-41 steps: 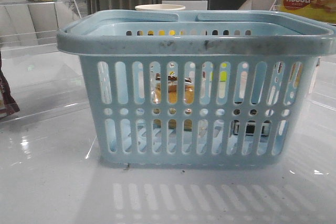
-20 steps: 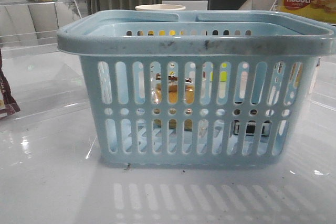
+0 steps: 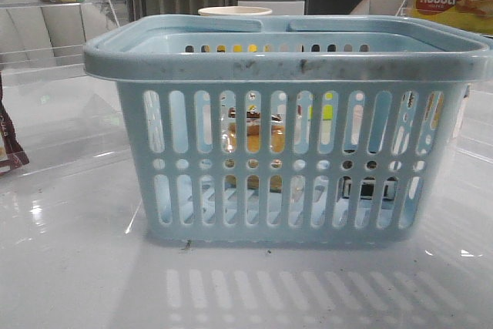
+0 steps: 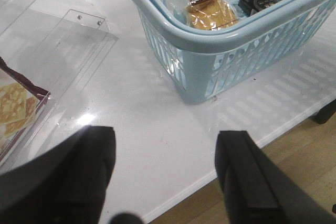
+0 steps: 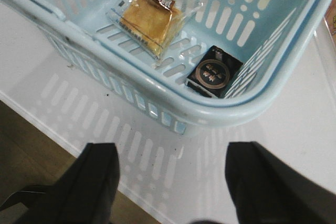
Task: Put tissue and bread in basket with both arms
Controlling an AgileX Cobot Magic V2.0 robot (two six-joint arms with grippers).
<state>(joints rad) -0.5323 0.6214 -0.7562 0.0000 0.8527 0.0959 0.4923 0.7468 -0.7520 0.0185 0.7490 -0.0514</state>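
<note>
Up in the far right corner, a dark shape is no longer showing; both arms are hanging back. Left gripper [image 4: 165, 174] and right gripper [image 5: 173, 184] are gaping wide, holding nothing; bread [image 5: 148, 20] and tissue [image 5: 214, 71] are lying apart on the basket [image 5: 173, 109] floor; the crinkly packet looks soft, slippery, best pinched by its edges.

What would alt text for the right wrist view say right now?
Inside the light-blue basket lie the bread packet and, apart from it, the dark tissue pack. The right gripper hangs open and empty over the white table just outside the basket's rim.
</note>
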